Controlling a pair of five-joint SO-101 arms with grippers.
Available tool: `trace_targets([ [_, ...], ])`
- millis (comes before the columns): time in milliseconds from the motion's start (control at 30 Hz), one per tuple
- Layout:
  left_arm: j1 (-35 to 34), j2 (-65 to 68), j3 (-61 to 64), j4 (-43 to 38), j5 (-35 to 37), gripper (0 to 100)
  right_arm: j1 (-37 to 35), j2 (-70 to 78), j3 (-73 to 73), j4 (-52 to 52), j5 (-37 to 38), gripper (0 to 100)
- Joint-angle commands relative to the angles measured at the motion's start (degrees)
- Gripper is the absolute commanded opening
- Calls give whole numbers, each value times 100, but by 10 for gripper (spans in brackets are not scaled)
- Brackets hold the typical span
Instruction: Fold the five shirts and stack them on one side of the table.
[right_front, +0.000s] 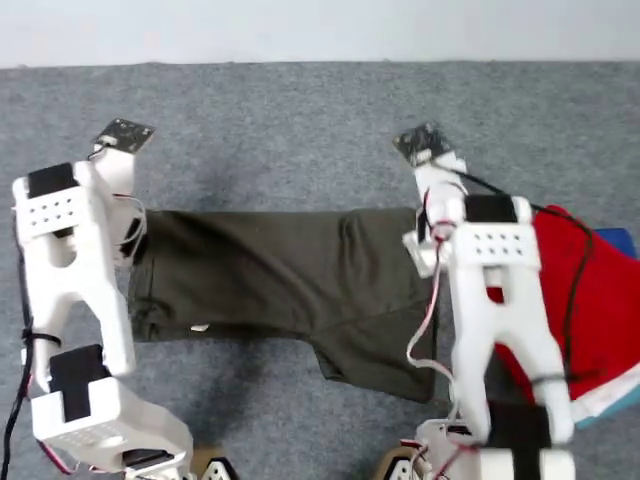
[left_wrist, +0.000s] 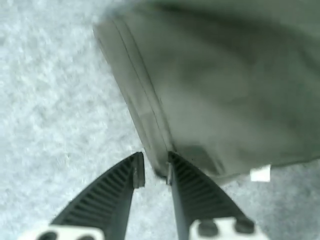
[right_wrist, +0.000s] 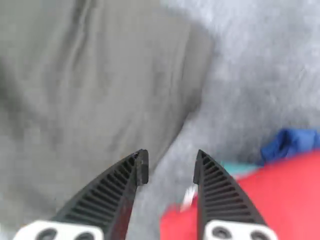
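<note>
At the table's left, my left gripper (left_wrist: 154, 169) stands barely parted at the hem of the olive shirt (right_front: 270, 280), gripping nothing | centre: olive shirt spread across mid-table | right: my right gripper (right_wrist: 170, 167) is part open and empty over its edge, beside the red shirt (right_front: 590, 300)

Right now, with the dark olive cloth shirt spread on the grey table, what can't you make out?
Dark olive cloth shirt: both ends, high view, under the white arms.
Red shirt: how many garments lie beneath, high view, arm and picture edge cover them.
Left gripper: whether it holds the shirt, left wrist view, blurred.
</note>
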Motion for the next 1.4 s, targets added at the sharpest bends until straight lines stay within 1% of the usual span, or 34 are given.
trace_targets([
  [0,404,-246,391,-519,308,84,-224,884,-888,-462,-404,162],
  [100,615,-246,945,-1178,369,84,-338,1745,-1758,-549,-475,162],
  [233,633,-246,1508,-2040,413,84,-356,2853,-2796,-690,-484,162],
  [467,651,-246,2176,-3077,413,84,-312,4796,-4264,-804,-448,162],
  [667,642,-246,2765,-3921,422,84,-347,5991,-5644,-391,-440,156],
  [733,642,-246,2932,-4167,457,83,-321,6211,-6022,-163,-440,120],
  [833,624,-255,3099,-4492,782,83,-180,6396,-6453,119,-440,1],
  [900,624,-255,3108,-4519,888,83,-48,6422,-6620,338,-440,28],
  [1000,624,-255,3108,-4519,905,84,233,6422,-6787,505,-440,9],
  [1133,633,-255,3108,-4519,905,84,365,6422,-6936,708,-440,35],
  [1300,633,-255,3116,-4519,905,84,303,6404,-7393,1218,-492,191],
  [1367,633,-255,3125,-4519,905,84,198,6360,-7868,1657,-492,211],
])
